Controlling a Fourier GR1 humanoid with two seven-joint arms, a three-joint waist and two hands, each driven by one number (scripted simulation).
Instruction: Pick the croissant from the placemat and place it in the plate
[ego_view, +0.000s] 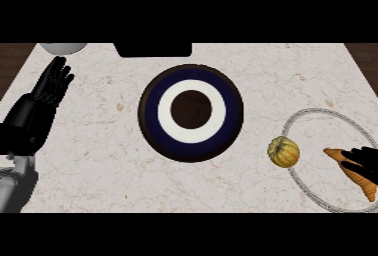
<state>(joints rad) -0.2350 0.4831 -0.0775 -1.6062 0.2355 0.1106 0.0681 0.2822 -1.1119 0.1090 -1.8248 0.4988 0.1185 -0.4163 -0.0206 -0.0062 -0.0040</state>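
KITCHEN COUNTER: The robot's right hand (363, 159) lies over the croissant (356, 179) at the view's right edge. The pastry is on the round, grey-rimmed placemat (328, 132), at about 4 o'clock from the mat's centre and running from upper left to lower right. The hand covers the croissant's upper half, and whether it has closed on the pastry cannot be told, since most of the hand is cut off by the edge.

A ribbed yellow fruit (283, 151) (possibly a small squash) sits on the mat's rim at 9 o'clock, apart from the croissant.

The plate (153, 112), dark with blue and white rings around a brown centre, lies mid-counter at about 10 o'clock from the placemat and holds nothing.

The left hand (50, 84) rests open at the plate's 9 o'clock, fingers straight and pointing up, near the left edge of the pale marbled counter (96, 165).

A white rounded object (63, 47) shows at 11 o'clock along the far edge, and a black object (153, 49) at 12 o'clock.
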